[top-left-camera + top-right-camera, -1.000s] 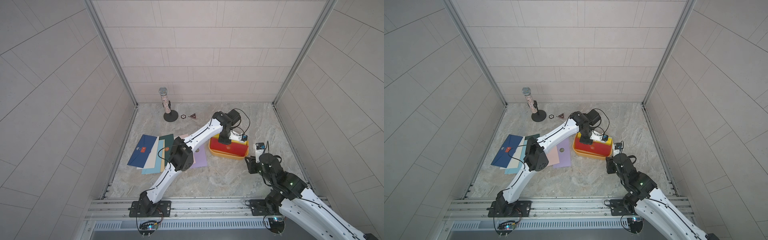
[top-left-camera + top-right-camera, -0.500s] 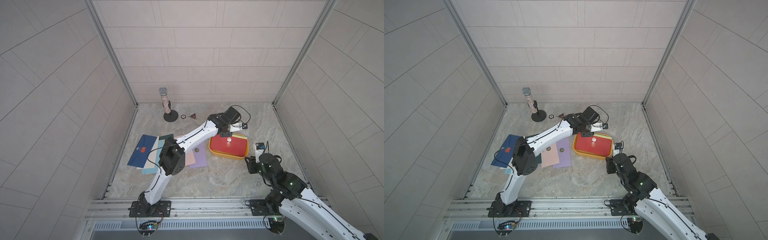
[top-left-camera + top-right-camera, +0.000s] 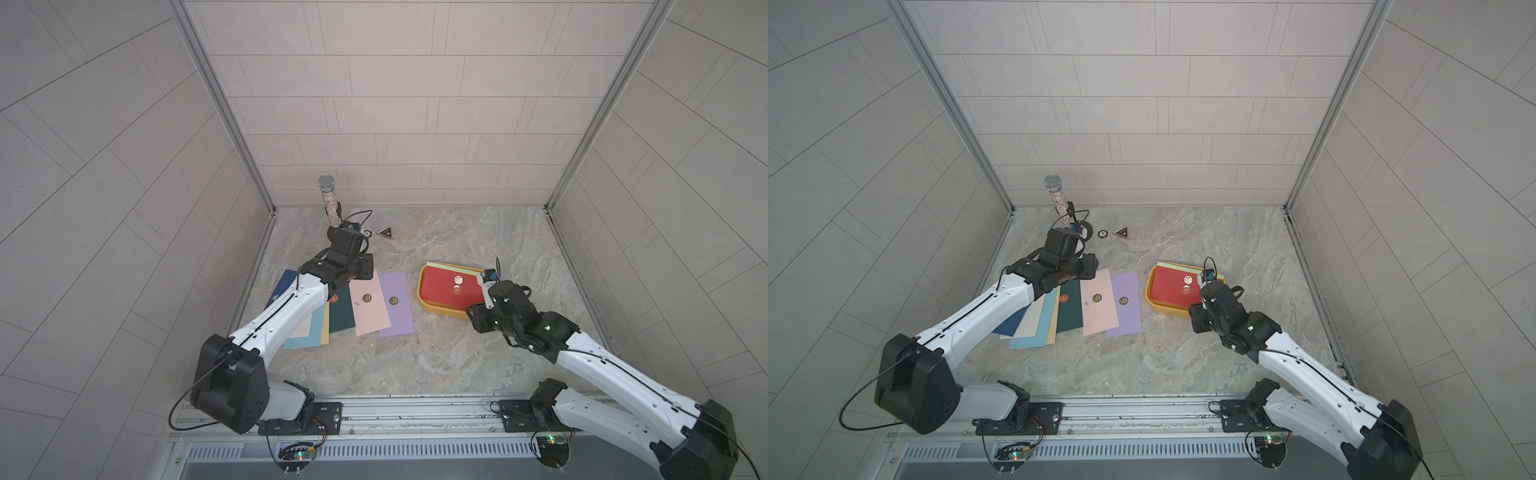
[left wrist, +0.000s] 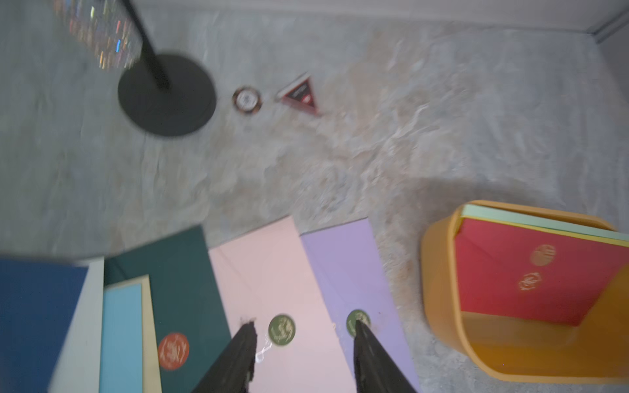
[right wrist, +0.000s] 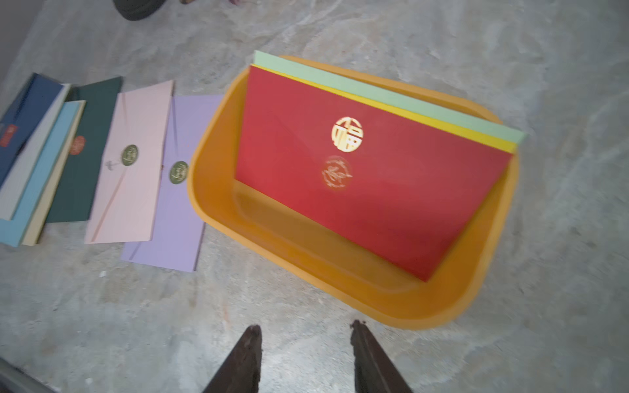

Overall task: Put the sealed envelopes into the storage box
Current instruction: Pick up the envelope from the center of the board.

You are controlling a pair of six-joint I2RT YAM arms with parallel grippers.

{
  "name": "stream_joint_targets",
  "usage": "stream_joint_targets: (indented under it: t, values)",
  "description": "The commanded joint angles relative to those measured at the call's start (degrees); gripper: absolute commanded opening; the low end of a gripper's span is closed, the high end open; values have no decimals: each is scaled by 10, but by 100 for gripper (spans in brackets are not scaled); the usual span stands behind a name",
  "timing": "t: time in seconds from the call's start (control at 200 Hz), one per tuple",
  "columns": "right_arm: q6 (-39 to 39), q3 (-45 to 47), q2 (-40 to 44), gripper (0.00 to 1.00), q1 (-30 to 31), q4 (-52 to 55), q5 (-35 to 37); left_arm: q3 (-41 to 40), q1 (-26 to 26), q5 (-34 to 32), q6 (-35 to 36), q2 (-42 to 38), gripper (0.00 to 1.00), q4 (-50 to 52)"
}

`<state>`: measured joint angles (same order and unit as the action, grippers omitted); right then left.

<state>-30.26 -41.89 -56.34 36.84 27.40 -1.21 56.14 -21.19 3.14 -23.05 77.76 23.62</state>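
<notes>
In both top views the storage box [image 3: 440, 310] sits on the tabletop [image 3: 457, 365] holding a red envelope [image 3: 446, 289], with more sealed envelopes [image 3: 370, 309] fanned just beside it. The blurred left wrist view shows the left gripper [image 4: 303, 325] open, apparently above the pink envelope [image 4: 269, 279]. The right wrist view shows the right gripper [image 5: 306, 328] open and empty, near the box.

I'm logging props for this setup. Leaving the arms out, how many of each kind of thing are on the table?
Envelopes: 10 (7 loose, 3 boxed)
Box: 1
Badges: 2
Microphone: 1
Total: 14
</notes>
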Motion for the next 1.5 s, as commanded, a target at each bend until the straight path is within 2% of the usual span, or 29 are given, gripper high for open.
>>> stream_joint_targets:
  t: [0.0, 0.09, 0.235, 0.47, 0.695, 0.931, 1.161, 1.496]
  values:
    - [-23, -74, -80, 47, 45, -21, -34, -77, 30, 69, -133, -28, 50, -4]
    - [-18, -145, -166, 48, 94, -26, -31, -101, 46, 101, -127, -28, 48, -6]
    - [-27, -272, -314, 48, 124, -6, -71, -116, 59, 57, -127, -18, 45, 17]
    - [-31, -431, -486, 48, 127, 33, -92, -143, 76, 62, -130, 12, 39, -33]
    - [-59, -509, -588, 50, 108, 38, -138, -152, 80, 63, -141, 59, 32, -78]
    - [-78, -555, -661, 50, 89, 45, -156, -170, 84, 65, -139, 86, 23, -96]
    - [-91, -569, -709, 50, 72, 37, -175, -190, 86, 59, -139, 88, 20, -100]
    - [-146, -554, -739, 50, 65, -12, -266, -208, 86, 85, -151, 118, 16, -130]
